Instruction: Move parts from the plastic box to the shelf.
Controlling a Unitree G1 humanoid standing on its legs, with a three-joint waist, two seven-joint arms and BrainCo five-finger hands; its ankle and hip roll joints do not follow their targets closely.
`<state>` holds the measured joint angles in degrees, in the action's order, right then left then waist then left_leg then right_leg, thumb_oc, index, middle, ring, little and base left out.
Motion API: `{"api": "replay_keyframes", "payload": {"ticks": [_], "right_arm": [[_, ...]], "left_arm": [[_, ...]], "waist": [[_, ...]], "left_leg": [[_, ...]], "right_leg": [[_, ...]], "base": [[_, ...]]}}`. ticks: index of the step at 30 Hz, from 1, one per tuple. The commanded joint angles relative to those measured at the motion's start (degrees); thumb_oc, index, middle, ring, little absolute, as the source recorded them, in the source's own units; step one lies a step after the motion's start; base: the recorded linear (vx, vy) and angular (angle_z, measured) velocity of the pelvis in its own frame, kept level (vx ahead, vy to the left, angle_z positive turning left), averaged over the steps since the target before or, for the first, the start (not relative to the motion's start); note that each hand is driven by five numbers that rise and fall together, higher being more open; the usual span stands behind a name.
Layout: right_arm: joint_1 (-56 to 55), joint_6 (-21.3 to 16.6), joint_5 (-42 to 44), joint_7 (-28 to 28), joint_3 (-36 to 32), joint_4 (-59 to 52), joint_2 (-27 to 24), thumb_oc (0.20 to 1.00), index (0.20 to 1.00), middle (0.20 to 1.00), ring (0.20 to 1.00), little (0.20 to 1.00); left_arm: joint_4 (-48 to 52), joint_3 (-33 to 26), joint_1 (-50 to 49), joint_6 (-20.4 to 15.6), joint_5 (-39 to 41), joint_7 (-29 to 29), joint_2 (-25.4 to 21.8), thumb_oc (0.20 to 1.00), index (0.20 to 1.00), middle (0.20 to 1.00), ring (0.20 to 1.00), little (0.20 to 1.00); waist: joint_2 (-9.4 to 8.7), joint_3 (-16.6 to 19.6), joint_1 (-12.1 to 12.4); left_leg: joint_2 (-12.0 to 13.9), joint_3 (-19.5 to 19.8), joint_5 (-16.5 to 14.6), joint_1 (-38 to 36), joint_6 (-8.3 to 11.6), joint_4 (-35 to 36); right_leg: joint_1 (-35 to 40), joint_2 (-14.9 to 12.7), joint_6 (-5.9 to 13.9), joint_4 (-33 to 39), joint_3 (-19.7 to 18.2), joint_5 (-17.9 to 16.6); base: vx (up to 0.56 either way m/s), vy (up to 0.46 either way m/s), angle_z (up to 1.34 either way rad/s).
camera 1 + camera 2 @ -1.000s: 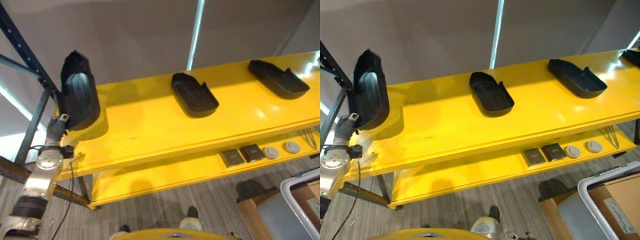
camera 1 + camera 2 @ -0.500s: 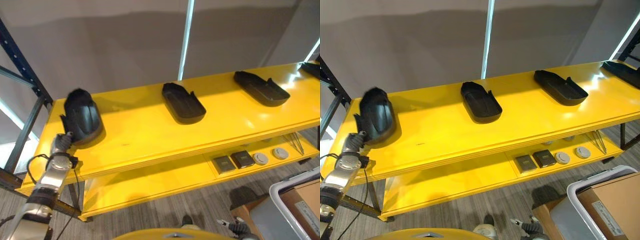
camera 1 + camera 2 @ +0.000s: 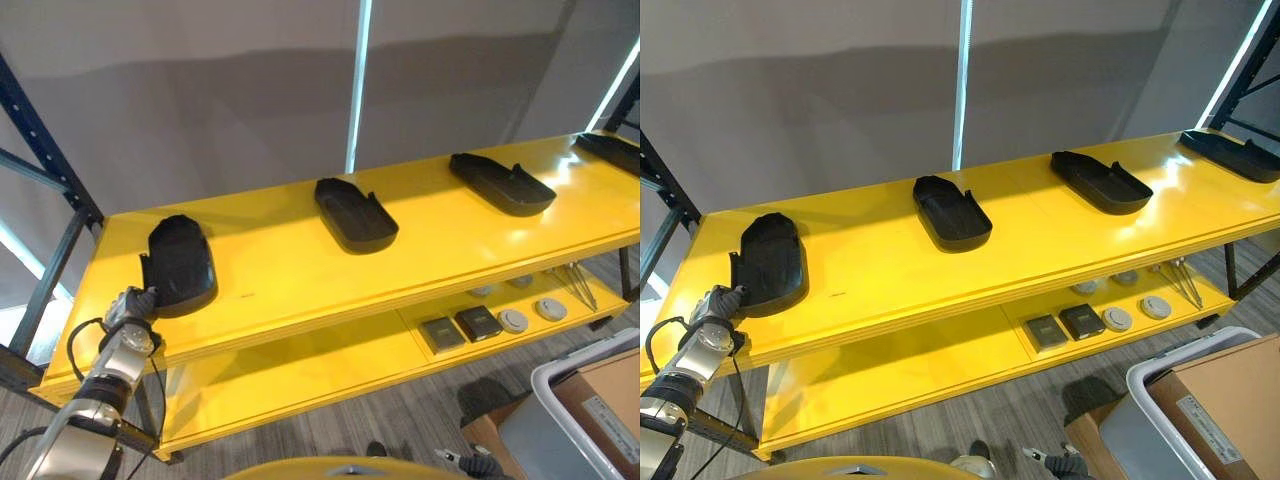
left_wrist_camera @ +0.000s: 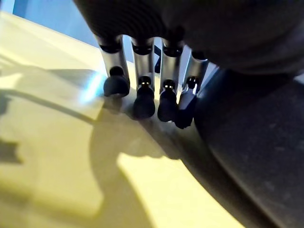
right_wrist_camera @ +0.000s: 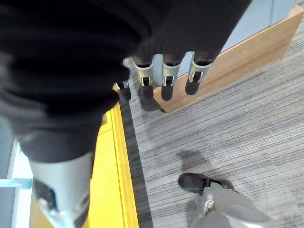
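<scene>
A black moulded part (image 3: 180,265) is lying flat on the left end of the yellow shelf (image 3: 300,270), hollow side up. The left hand (image 3: 131,303) is sitting at the shelf's front edge just beside the near end of this part; in the left wrist view its fingers (image 4: 144,97) are hanging nearly straight and relaxed, dark tips resting on or just above the yellow surface, with the part's dark edge (image 4: 256,142) close beside them and nothing grasped. A second black part (image 3: 355,213) is lying near the middle of the shelf, a third (image 3: 500,182) is lying further to the right, and a fourth (image 3: 1232,155) is sitting at the far right end, all well apart from one another. On the lower shelf (image 3: 330,365), two dark square items (image 3: 460,328) and four small round pieces (image 3: 530,316) are lying side by side. The plastic box (image 3: 1170,420) is standing on the floor at the lower right, holding a brown carton (image 3: 1230,400). The right hand (image 5: 164,76) is hanging over the grey floor with its fingers relaxed and holding nothing.
</scene>
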<state>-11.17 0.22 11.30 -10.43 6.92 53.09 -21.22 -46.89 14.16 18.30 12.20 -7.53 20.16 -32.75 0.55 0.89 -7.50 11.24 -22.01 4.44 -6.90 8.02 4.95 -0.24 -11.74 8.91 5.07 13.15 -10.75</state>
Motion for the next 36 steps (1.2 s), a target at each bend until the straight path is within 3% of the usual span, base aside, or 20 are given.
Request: {"api": "replay_keyframes", "payload": {"ticks": [1, 8, 17, 18, 19, 20, 28, 33, 36], "right_arm": [[3.5, -2.1, 0.2, 0.6, 2.5, 2.4, -2.2, 1.0, 1.0, 1.0, 1.0, 1.0], [3.0, -2.4, -0.6, 1.6, 2.9, 4.0, -3.1, 1.0, 1.0, 1.0, 1.0, 1.0], [2.7, -3.7, -1.4, 2.5, 3.0, 4.4, -3.6, 1.0, 1.0, 1.0, 1.0, 1.0], [2.7, -3.8, -1.6, 2.5, 3.1, 4.4, -3.6, 1.0, 1.0, 1.0, 1.0, 1.0], [2.7, -3.8, -1.7, 2.5, 3.2, 4.3, -3.6, 1.0, 1.0, 1.0, 1.0, 1.0], [2.7, -3.7, -1.8, 2.5, 3.3, 4.0, -3.5, 1.0, 1.0, 1.0, 1.0, 1.0], [2.1, -3.2, -2.9, 2.3, 3.5, 2.9, -3.1, 1.0, 1.0, 1.0, 1.0, 1.0], [0.8, -3.2, -2.6, 1.7, 2.3, 1.9, -2.3, 1.0, 1.0, 1.0, 1.0, 1.0], [0.1, -2.5, -2.5, 1.1, 1.5, 0.8, -1.6, 1.0, 1.0, 1.0, 1.0, 1.0]], "left_arm": [[-5.8, -0.1, 7.0, -0.7, -2.9, 1.9, -3.3, 0.2, 0.2, 0.2, 0.2, 0.2], [-8.8, 1.8, 10.5, -0.2, -3.3, 1.5, -6.0, 0.2, 0.2, 0.2, 0.2, 0.2], [-10.0, 2.6, 12.3, -0.6, -1.4, 1.4, -5.7, 0.2, 0.2, 0.2, 0.2, 0.2], [-10.1, 2.5, 12.2, -0.9, -0.9, 1.5, -5.5, 0.235, 0.235, 0.235, 0.235, 0.235], [-10.2, 2.4, 12.2, -1.1, -0.3, 1.8, -5.4, 0.583, 0.583, 0.583, 0.583, 0.583], [-10.0, 2.5, 11.9, -1.4, 0.8, 2.4, -5.3, 1.0, 1.0, 1.0, 1.0, 1.0], [-1.8, -0.7, 10.6, -6.7, 4.5, 6.7, -5.7, 1.0, 1.0, 1.0, 1.0, 1.0], [15.0, -3.4, 5.6, -6.5, 5.1, 7.0, -10.0, 1.0, 1.0, 1.0, 1.0, 1.0], [26.3, -8.0, 1.2, -7.3, 5.0, 5.3, -13.5, 1.0, 1.0, 1.0, 1.0, 1.0]], "waist": [[-0.15, -3.2, -0.8], [-0.18, -3.4, -1.9], [-0.27, -4.3, -2.4], [-0.3, -4.3, -2.4], [-0.32, -4.3, -2.4], [-0.34, -4.3, -2.3], [-0.55, -4.8, -0.7], [-0.42, -5.1, 1.7], [-0.38, -5.2, 3.3]], "left_leg": [[-1.0, -1.9, -2.3, 1.0, -3.8, -1.3], [-1.1, -2.2, -3.0, 1.4, -4.13, -2.1], [-1.1, -1.7, -3.1, 2.3, -4.19, -2.7], [-1.0, -1.7, -3.1, 2.3, -4.18, -2.7], [-1.0, -1.7, -3.1, 2.3, -4.16, -2.7], [-1.0, -1.7, -3.2, 2.3, -4.19, -2.8], [-0.5, -1.5, -2.1, 3.0, -4.43, -3.3], [-0.6, -0.1, -1.9, 3.2, -4.31, -3.0], [-0.8, 0.8, -1.8, 3.3, -4.14, -2.7]], "right_leg": [[3.7, 0.3, 1.28, -3.5, 2.0, 8.0], [2.7, 0.4, 1.24, -4.8, 1.1, 8.7], [1.5, 0.6, 0.9, -6.1, 0.2, 9.6], [1.5, 0.7, 0.85, -6.1, 0.2, 9.7], [1.6, 0.7, 0.82, -6.1, 0.2, 9.8], [1.7, 0.7, 0.8, -6.2, 0.2, 9.8], [1.7, 0.7, 0.01, -6.6, 1.3, 9.4], [2.5, 0.5, 0.01, -6.2, 2.6, 9.4], [3.1, 0.3, 0.06, -5.9, 3.5, 9.3]], "base": [[0.08, 0.028, -0.01], [0.05, 0.014, -0.03], [0.0, -0.001, -0.01], [0.0, 0.0, 0.0], [0.0, 0.0, 0.0], [0.0, 0.0, 0.0], [-0.02, -0.005, 0.03], [-0.01, 0.006, 0.06], [0.0, 0.012, 0.12]]}}
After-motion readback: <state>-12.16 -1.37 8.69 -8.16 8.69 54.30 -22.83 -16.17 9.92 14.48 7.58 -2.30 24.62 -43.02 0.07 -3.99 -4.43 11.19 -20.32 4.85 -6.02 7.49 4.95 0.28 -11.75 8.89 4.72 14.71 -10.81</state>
